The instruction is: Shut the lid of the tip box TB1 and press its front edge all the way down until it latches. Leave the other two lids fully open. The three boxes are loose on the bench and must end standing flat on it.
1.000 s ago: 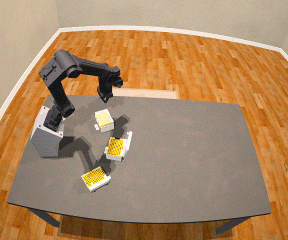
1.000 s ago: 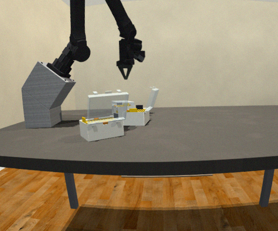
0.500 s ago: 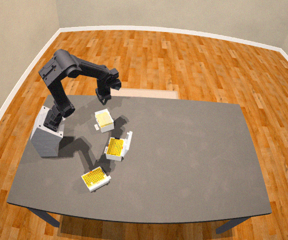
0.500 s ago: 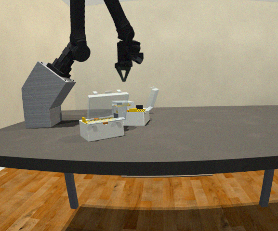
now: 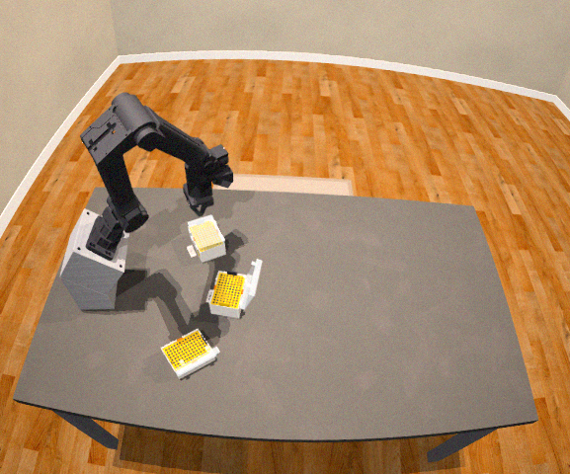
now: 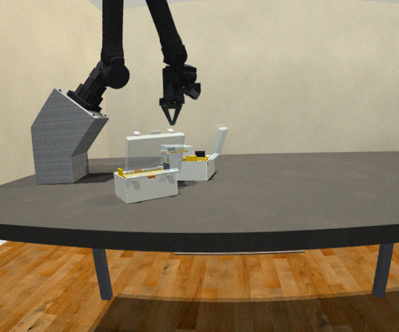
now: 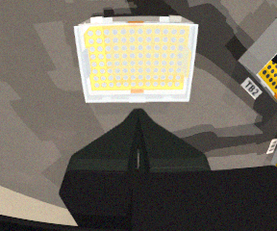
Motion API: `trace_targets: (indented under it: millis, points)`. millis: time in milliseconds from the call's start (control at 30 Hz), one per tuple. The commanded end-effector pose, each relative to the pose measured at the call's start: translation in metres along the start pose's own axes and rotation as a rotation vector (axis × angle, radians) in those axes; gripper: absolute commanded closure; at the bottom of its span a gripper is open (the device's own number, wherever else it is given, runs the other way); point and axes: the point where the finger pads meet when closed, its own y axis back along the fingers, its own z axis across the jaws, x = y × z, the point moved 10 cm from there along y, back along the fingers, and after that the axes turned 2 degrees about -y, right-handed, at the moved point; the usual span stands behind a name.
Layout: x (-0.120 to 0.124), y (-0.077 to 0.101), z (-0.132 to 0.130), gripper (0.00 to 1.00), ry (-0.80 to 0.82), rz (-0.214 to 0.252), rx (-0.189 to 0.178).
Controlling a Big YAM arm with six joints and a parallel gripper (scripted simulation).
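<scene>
Three white tip boxes with yellow racks stand on the dark bench. The box nearest the arm (image 5: 205, 237) (image 7: 136, 63) has its clear lid lying down over the rack; I cannot tell whether it is latched. I cannot read its label (image 5: 191, 250). The middle box (image 5: 227, 291) (image 6: 196, 168) has its lid (image 5: 255, 277) (image 6: 219, 140) standing open, and a tag reading TB2 (image 7: 251, 88) lies beside it. The third box (image 5: 188, 352) (image 6: 145, 185) has its lid (image 6: 155, 145) upright. My gripper (image 5: 199, 208) (image 6: 171, 122) (image 7: 138, 115) is shut and empty, hanging above the back of the first box.
The grey slanted arm base (image 5: 93, 270) (image 6: 61, 142) stands at the bench's left end. The bench's far edge (image 5: 275, 193) runs just behind the gripper. The edge of a third box and its tag (image 7: 273, 144) show at the right of the wrist view.
</scene>
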Motion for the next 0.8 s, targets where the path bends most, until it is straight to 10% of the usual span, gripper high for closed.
trace_targets:
  millis: [0,767]
  points:
    - [0.002,-0.011,0.000,1.00,0.010,0.001,0.005]
    - [0.017,-0.034,0.001,1.00,0.001,-0.019,-0.005]
